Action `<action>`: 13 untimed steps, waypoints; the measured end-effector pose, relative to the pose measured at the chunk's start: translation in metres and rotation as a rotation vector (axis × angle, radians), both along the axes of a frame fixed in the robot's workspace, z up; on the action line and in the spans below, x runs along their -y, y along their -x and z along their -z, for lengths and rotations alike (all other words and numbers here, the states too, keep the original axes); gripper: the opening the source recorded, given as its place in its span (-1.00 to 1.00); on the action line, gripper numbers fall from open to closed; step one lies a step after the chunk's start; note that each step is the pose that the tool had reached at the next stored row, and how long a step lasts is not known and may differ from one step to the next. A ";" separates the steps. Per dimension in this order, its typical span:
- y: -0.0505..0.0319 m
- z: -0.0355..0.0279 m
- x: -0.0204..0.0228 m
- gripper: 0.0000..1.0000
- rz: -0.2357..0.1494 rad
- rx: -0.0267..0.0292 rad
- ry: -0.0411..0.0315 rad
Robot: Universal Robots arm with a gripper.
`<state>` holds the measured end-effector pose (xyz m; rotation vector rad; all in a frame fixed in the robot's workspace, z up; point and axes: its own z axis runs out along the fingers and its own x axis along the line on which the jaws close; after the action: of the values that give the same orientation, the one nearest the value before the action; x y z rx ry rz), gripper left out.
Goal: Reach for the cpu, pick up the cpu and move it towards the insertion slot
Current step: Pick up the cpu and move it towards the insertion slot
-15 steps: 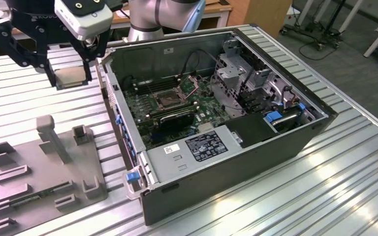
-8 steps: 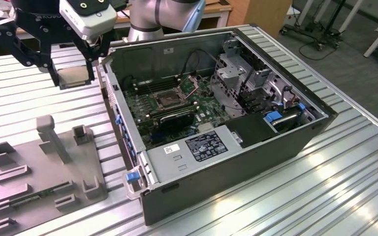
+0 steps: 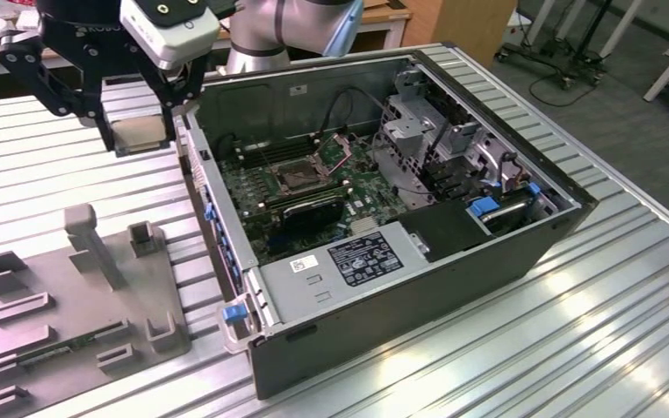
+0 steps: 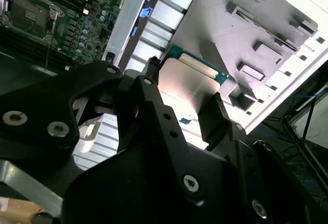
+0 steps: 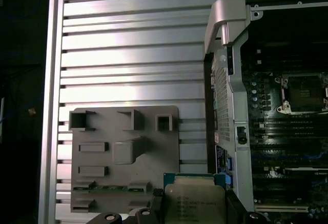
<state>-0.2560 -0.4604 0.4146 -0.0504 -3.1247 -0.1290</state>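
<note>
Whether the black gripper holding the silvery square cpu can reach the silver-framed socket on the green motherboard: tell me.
Probably yes: the gripper, shut on the cpu, hangs beside the open-sided computer case, and nothing shows over the socket.

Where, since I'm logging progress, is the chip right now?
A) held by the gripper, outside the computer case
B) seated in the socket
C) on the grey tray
A: the gripper pinches the chip outside the computer case, away from the socket inside it.
</note>
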 end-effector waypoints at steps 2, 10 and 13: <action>-0.0018 0.0001 0.0000 0.08 0.000 0.0001 -0.0001; -0.0088 0.0001 0.0000 0.08 0.000 0.0001 -0.0001; -0.0112 0.0001 0.0000 0.08 0.000 0.0001 0.0000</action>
<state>-0.2449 -0.4604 0.4144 -0.0504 -3.1248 -0.1291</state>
